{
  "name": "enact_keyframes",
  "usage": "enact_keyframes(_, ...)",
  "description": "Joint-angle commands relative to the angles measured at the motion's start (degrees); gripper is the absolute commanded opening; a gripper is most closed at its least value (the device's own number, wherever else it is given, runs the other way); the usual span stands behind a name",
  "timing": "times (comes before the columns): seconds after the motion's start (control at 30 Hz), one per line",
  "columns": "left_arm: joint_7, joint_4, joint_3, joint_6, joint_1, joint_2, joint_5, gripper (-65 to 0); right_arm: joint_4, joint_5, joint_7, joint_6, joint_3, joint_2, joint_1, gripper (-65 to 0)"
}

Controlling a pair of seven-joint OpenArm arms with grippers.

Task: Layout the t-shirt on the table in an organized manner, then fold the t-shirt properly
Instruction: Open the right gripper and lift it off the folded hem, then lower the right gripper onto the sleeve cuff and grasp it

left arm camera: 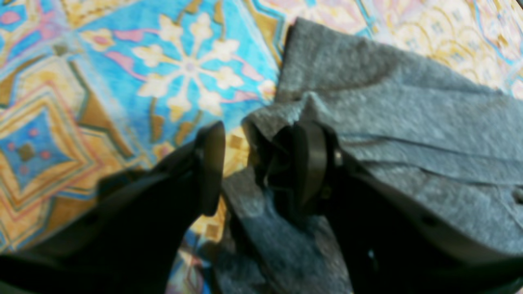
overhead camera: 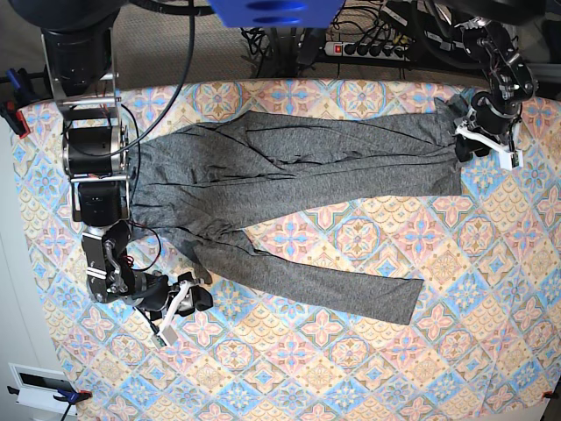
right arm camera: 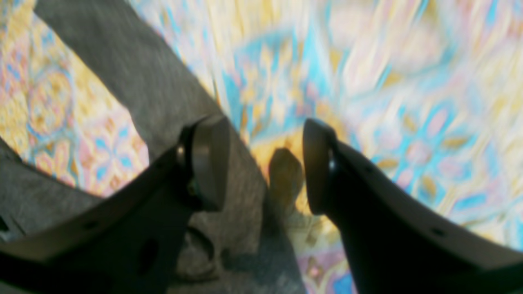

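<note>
Spread across the patterned surface (overhead camera: 351, 368), a tile cloth of blue, pink and cream medallions, lies one dark heather-grey knit t-shirt (overhead camera: 289, 167), wrinkled, with one long limb reaching diagonally toward the near edge. Two arms work it. The left gripper (left arm camera: 261, 167) has its fingers (left arm camera: 308, 163) partly parted, one dark pad buried in a bunched edge of the fabric. The right gripper (right arm camera: 263, 163) holds its fingers (right arm camera: 208, 161) wide apart over a strip of grey cloth, gripping nothing.
</note>
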Motion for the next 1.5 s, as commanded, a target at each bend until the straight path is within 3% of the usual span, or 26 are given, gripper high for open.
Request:
enact_keyframes(0.0,-1.0,0.97,-0.42,-0.16,-0.03,-0.69,-0.75,-38.7,-0.35,0.27,0.74,0.34,-1.24,0.49,0.99,-37.1)
enact_keyframes(0.17,-1.0,0.97,-0.42,-0.16,-0.03,-0.69,-0.75,-38.7,-1.14,0.36,2.06,0.34,-4.23,-1.45,0.9,-37.1)
enact_keyframes(0.53,-1.0,0.97,-0.42,-0.16,-0.03,-0.69,-0.75,-38.7,-0.96,0.09,2.06,0.34,-4.4,-4.17,-2.79,-37.2)
enact_keyframes(0.87,-1.0,0.97,-0.42,-0.16,-0.03,-0.69,-0.75,-38.7,-0.61,0.45,4.7,0.34,-3.61,-4.0,-3.14,-37.3)
enact_keyframes(1.1,-1.0,0.97,-0.42,-0.16,-0.03,-0.69,-0.75,-38.7,-0.96,0.09,6.54,0.34,3.42,-3.91,-3.14,-37.3)
enact_keyframes(1.23,-1.0,0.97,-0.42,-0.16,-0.03,-0.69,-0.75,-38.7,-1.14,0.09,10.68,0.34,3.16,-2.15,-3.14,-37.3)
enact_keyframes(1.47,-1.0,0.97,-0.42,-0.16,-0.03,-0.69,-0.75,-38.7,-1.23,-4.48,11.56,0.34,-0.1,-1.98,-3.14,-37.3)
